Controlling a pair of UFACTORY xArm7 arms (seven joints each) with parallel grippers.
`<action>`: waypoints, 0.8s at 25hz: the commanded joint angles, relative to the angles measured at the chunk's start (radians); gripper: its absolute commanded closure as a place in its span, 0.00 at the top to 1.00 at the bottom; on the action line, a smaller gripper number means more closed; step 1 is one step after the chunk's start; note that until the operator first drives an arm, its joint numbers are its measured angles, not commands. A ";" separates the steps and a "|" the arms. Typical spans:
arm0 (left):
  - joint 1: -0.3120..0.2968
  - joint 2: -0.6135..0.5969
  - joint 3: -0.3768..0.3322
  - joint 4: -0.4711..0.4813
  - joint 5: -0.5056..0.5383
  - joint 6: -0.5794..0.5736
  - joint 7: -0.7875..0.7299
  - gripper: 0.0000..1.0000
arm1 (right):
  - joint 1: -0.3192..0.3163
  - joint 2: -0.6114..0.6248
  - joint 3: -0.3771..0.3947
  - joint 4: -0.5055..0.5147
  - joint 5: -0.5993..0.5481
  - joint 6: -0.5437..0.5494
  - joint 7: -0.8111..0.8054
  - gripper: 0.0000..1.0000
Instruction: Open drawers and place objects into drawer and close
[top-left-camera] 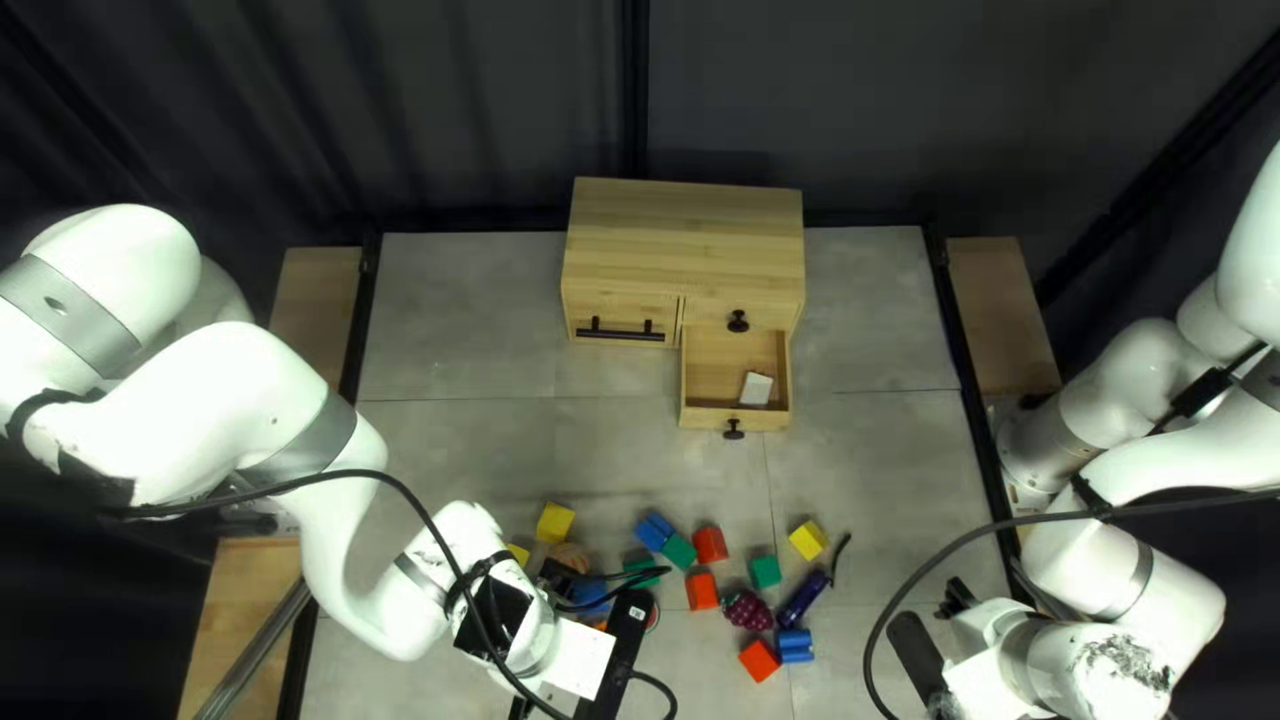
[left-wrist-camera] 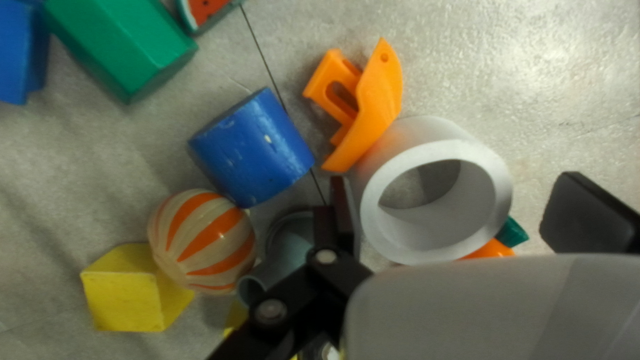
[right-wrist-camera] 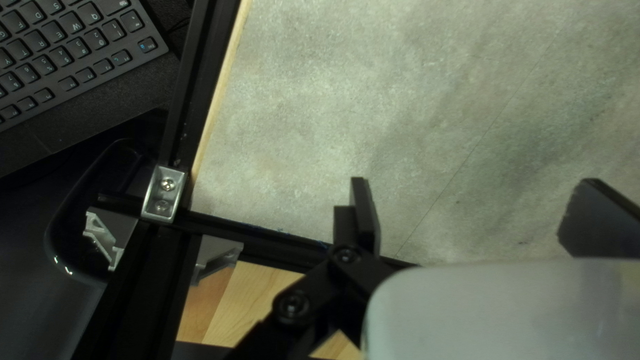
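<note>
The white tube point(left-wrist-camera: 440, 223) is flanked by the spread fingers of the left gripper point(left-wrist-camera: 457, 193), nearer one than the other, its bore tipped wristward; the opened drawer point(top-left-camera: 734, 419) is set toward the far edge, the right gripper point(right-wrist-camera: 473, 187), also parted, farther off

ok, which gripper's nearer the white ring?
Left. The left gripper hovers over the white ring; the right gripper is well away, near the right edge of the table.
</note>
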 commanded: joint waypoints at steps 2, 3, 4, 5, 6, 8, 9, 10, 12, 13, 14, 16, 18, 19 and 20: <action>-0.001 0.014 0.000 0.004 0.004 -0.006 0.004 1.00 | 0.000 0.000 0.000 0.000 0.000 0.000 0.000 1.00; -0.001 0.014 0.000 0.004 0.004 -0.006 0.005 0.83 | 0.000 0.000 0.000 0.000 0.000 0.000 0.000 1.00; -0.003 0.017 0.000 0.006 0.006 -0.005 0.005 0.05 | 0.000 0.000 0.000 0.000 0.000 0.000 0.000 1.00; -0.005 0.019 0.000 0.009 0.008 0.000 0.005 0.00 | 0.000 0.000 0.000 0.000 0.000 0.000 0.000 1.00; -0.005 0.019 0.000 0.009 0.008 0.000 0.005 0.00 | 0.000 0.000 0.000 0.000 0.000 0.000 0.000 1.00; -0.008 0.018 0.001 0.021 0.013 0.018 0.006 0.00 | 0.000 0.000 0.000 0.000 0.000 0.000 0.000 1.00; -0.008 0.015 0.000 0.025 0.013 0.028 0.007 0.00 | 0.000 0.000 0.000 0.000 0.000 0.000 0.000 1.00; -0.008 0.013 0.000 0.029 0.014 0.035 0.008 0.00 | 0.000 0.000 0.000 0.000 0.000 0.000 0.000 1.00; -0.009 0.006 -0.001 0.043 0.014 0.058 0.010 0.00 | 0.000 0.000 0.000 0.000 0.000 0.000 0.000 1.00; -0.010 0.002 -0.002 0.048 0.013 0.068 0.010 0.00 | 0.000 0.000 0.000 0.000 0.000 0.000 0.000 1.00; -0.011 -0.005 -0.004 0.058 0.014 0.086 0.011 0.00 | 0.000 0.000 0.000 0.000 0.000 0.000 0.000 1.00; -0.013 -0.019 -0.007 0.080 0.013 0.121 0.015 0.00 | 0.000 0.000 0.000 0.000 0.000 0.000 0.000 1.00; -0.014 -0.044 -0.011 0.119 0.012 0.181 0.027 0.00 | 0.000 0.000 0.000 0.000 0.000 0.000 0.000 1.00; -0.014 -0.060 -0.012 0.150 0.014 0.227 0.038 0.00 | 0.000 0.000 0.000 0.000 0.000 0.000 0.000 1.00; -0.013 -0.072 -0.011 0.172 0.016 0.260 0.046 0.00 | 0.000 0.000 0.000 0.000 0.000 0.000 0.000 1.00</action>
